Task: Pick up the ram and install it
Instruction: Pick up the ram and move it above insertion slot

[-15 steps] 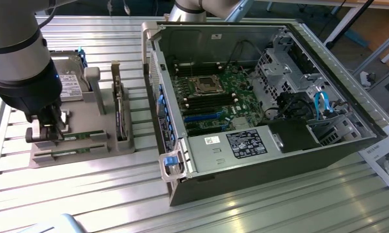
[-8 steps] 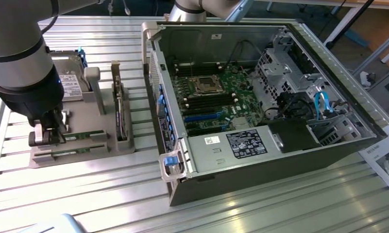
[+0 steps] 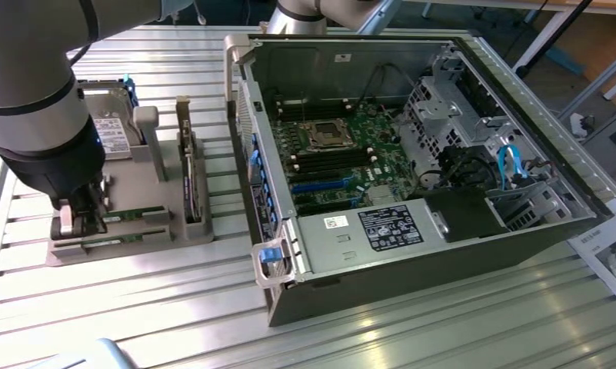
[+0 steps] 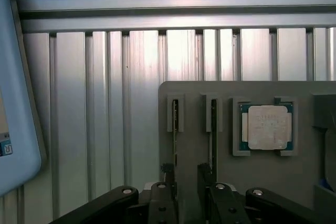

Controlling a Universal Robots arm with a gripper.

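Observation:
Two ram strips stand on edge in slots of the grey holder (image 4: 294,182). The wrist view shows them edge-on as one ram (image 4: 175,127) and a second ram (image 4: 213,127) beside it. In the exterior view the ram (image 3: 138,214) lies low in the holder (image 3: 133,173) at the exterior view's left. My gripper (image 4: 186,176) hangs over the near ends of the strips, open, with nothing between its fingers (image 4: 168,174). One finger is close beside the first strip. In the exterior view the gripper (image 3: 79,223) sits at the holder's left end.
The holder also carries a square silver processor (image 4: 266,127) and a hard drive (image 3: 113,127). An open computer case (image 3: 534,154) with its motherboard (image 3: 334,154) lies at the exterior view's right. A pale blue device (image 4: 16,129) sits beside the holder on the ribbed metal table (image 4: 94,103).

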